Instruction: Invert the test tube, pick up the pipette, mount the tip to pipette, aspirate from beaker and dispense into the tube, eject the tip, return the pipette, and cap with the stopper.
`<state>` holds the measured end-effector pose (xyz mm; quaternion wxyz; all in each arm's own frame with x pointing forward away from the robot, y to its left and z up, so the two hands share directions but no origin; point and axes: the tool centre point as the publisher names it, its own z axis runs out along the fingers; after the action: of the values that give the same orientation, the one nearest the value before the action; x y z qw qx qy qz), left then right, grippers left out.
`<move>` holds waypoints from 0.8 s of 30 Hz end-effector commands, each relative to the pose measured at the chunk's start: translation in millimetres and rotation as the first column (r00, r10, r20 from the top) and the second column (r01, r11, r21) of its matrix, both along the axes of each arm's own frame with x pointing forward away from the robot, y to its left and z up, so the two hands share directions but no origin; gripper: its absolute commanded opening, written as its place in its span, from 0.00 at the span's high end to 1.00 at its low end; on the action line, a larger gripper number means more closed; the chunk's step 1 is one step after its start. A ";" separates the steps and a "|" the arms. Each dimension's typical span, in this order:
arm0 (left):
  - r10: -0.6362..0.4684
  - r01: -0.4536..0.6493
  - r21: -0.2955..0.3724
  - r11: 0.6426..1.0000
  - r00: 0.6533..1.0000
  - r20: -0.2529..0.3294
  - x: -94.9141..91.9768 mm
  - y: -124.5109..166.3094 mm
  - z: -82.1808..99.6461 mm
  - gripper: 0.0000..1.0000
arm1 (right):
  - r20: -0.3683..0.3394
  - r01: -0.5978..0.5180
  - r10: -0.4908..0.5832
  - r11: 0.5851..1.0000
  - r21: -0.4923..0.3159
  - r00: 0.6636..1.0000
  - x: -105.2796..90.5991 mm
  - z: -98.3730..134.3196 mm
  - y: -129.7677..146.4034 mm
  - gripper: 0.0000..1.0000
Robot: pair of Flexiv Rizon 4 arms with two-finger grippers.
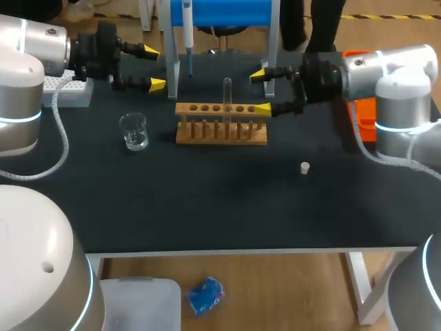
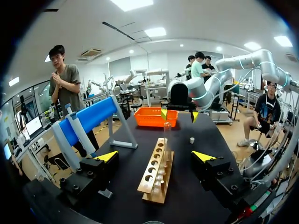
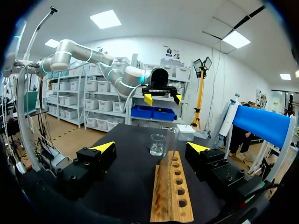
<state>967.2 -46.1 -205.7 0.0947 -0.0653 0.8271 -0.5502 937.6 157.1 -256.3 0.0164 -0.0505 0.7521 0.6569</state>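
1. Your left tool (image 1: 154, 67): fingers spread, nothing held, hovering over the back left of the worktop (image 1: 207, 207), near the tip box (image 1: 69, 91).
2. Your right tool (image 1: 260, 91): released too, empty, just beside the right end of the wooden rack (image 1: 221, 131).
3. Test tube (image 1: 227, 95): upside down in the rack, mid row, ahead of the right tool, untouched.
4. Beaker (image 1: 134, 131): left of the rack, apart from it.
5. Stopper (image 1: 304, 167): on the worktop, front right of the rack.
6. Pipette (image 1: 187, 34): hanging on the blue stand (image 1: 227, 12) behind the rack.
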 end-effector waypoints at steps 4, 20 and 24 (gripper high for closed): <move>-0.002 0.002 0.002 1.000 1.000 -0.002 0.0 0.5 0.9 0.00 | -0.022 -0.008 0.009 0.999 0.032 1.000 14.1 -13.9 23.8 0.00; -0.002 0.002 0.002 1.000 1.000 -0.002 0.0 0.5 0.9 0.00 | -0.084 -0.004 0.012 0.996 0.090 0.996 28.6 -17.0 50.7 0.00; -0.002 0.002 0.002 1.000 1.000 -0.002 0.0 0.5 0.9 0.00 | -0.086 -0.006 0.013 0.996 0.091 0.996 30.3 -19.6 57.2 0.00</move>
<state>967.2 -46.1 -205.7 0.0947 -0.0653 0.8271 -0.5502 962.7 208.6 -271.3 -0.0144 -0.0220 0.7231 0.6902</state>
